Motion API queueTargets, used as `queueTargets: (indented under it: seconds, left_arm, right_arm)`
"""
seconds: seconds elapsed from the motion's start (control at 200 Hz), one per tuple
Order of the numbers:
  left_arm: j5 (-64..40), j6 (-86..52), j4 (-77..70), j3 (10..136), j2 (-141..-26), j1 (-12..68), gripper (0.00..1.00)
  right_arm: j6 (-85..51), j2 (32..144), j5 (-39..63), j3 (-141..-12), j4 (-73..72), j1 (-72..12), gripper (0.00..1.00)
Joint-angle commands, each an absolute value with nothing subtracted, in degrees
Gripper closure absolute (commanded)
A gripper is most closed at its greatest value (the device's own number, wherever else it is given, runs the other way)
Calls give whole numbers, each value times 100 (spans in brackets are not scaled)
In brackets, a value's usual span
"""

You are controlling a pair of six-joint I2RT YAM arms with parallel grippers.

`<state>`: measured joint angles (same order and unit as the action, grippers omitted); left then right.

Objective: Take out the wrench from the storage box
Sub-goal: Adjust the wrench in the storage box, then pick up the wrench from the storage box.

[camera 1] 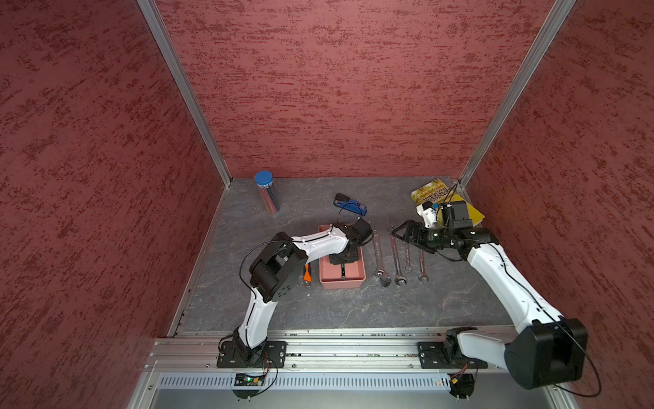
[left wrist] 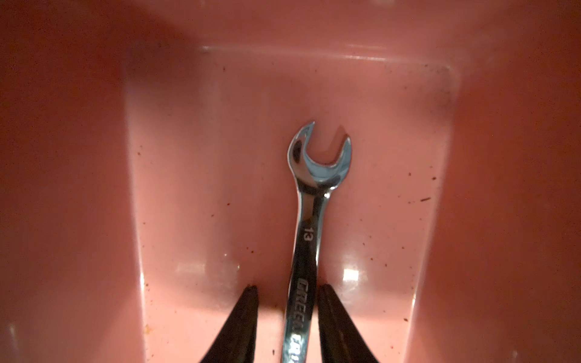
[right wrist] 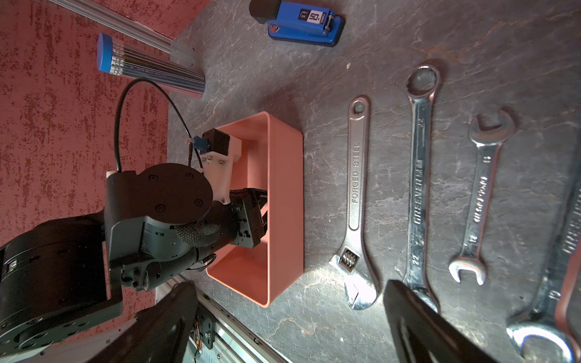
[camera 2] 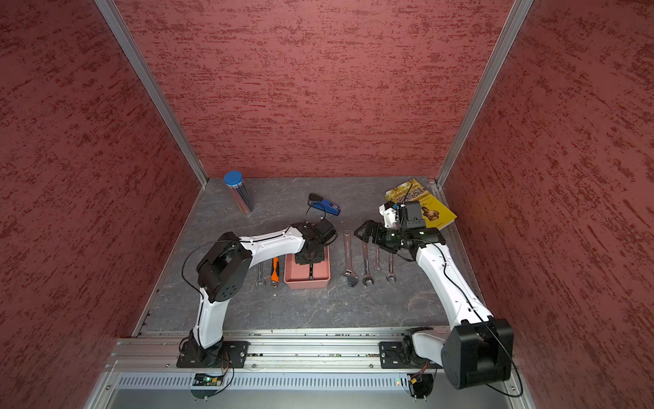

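- The wrench (left wrist: 309, 220) lies flat on the floor of the box (camera 1: 341, 283), lengthwise, with its open head toward the far wall but short of it. The box sits mid-table.
- The left gripper (left wrist: 287, 287) is down inside the box, its fingers (left wrist: 242, 320) straddling the shank. They are narrow but not clamped: there is a clear gap on one side, and the other finger is just beside the metal.
- It probably needs centring so both fingers meet the shank together; otherwise the wrench may skid.
- Squeeze firmly: chrome looks slick, and the head may droop.
- Lift straight up, clear of the walls, before moving sideways.
- The right gripper (camera 2: 362, 232) hovers wide open over loose wrenches (camera 2: 366, 262) right of the box.
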<state>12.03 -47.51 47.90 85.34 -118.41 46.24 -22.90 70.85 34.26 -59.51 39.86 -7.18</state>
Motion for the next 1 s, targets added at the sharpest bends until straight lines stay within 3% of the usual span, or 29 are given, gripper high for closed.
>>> queueTargets:
  seconds: [0.0, 0.351, 0.992]
  left_arm:
    - [797, -4627, 4946, 8380, -12031, 4597, 72]
    - [430, -4618, 4883, 8119, -12189, 4470, 96]
    - [1196, -4274, 5637, 9043, -11321, 4476, 100]
  right_arm:
    - [-2267, 7091, 3499, -5911, 3841, -665, 2]
    - [-2321, 7084, 3490, -5937, 3885, -650, 2]
    - [-2635, 7075, 3569, -5978, 3731, -648, 2]
